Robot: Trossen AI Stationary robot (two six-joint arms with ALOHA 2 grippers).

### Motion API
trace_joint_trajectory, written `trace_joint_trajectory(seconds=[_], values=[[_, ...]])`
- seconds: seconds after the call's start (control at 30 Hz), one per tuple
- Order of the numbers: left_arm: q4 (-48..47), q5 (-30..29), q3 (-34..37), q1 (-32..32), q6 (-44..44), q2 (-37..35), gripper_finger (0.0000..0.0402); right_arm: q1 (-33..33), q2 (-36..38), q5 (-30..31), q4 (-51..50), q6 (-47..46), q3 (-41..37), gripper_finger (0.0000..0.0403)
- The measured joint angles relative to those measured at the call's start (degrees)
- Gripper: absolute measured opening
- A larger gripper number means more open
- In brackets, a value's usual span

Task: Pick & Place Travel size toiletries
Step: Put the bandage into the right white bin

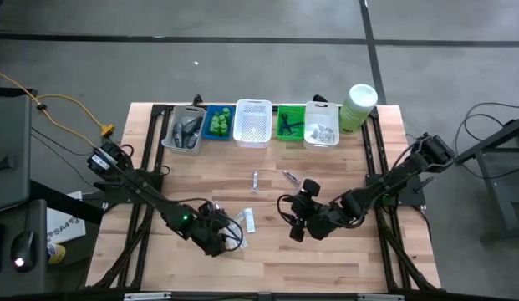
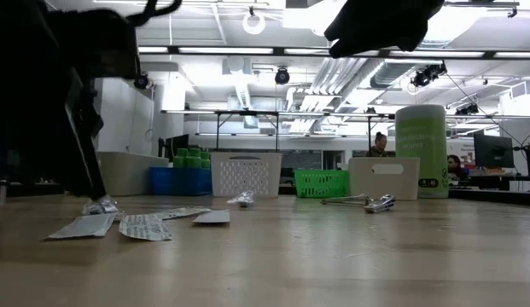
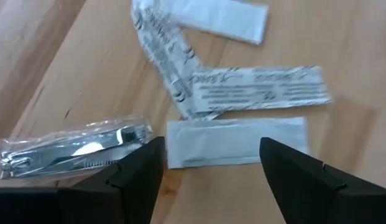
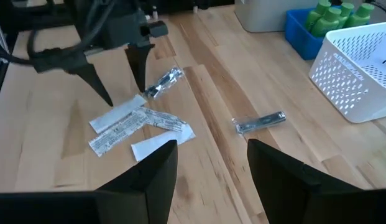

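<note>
Several flat white sachets (image 3: pixel 255 87) lie in a loose heap on the wooden table (image 1: pixel 267 267), toward its near left. My left gripper (image 3: pixel 211 165) points down at the heap, open. Its fingers stand on either side of a plain white sachet (image 3: pixel 236 142); I cannot tell whether they touch it. A silvery nail clipper in clear wrap (image 3: pixel 74 149) lies beside one finger. My right gripper (image 4: pixel 211 168) hovers open above the table's middle, with nothing between its fingers. Two more wrapped silvery pieces (image 1: pixel 255 180) (image 1: pixel 290 176) lie farther back.
Along the far edge runs a row of baskets: clear (image 1: pixel 185 130), blue with green bottles (image 1: pixel 217 123), white (image 1: pixel 252 124), green (image 1: pixel 290 124) and another white one (image 1: pixel 321 125). A pale-green canister (image 1: pixel 359 104) stands at their right. Bare wood lies in front of both grippers.
</note>
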State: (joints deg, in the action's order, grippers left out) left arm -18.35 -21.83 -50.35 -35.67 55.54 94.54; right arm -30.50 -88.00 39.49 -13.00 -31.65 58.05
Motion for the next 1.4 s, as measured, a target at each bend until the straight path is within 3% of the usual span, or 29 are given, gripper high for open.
trace_joint_trajectory(seconds=[0.9,1.4], values=[[2.1,-1.0,-0.2,-0.1,-2.9,5.8,0.0257,-0.3,-0.5,-0.4,-0.1,-0.1,0.0,0.0188],[1.7,1.3,0.0,0.1,-2.5,5.9,0.0091,-0.3,-0.5,-0.7,-0.2,0.0,0.0,0.0188]])
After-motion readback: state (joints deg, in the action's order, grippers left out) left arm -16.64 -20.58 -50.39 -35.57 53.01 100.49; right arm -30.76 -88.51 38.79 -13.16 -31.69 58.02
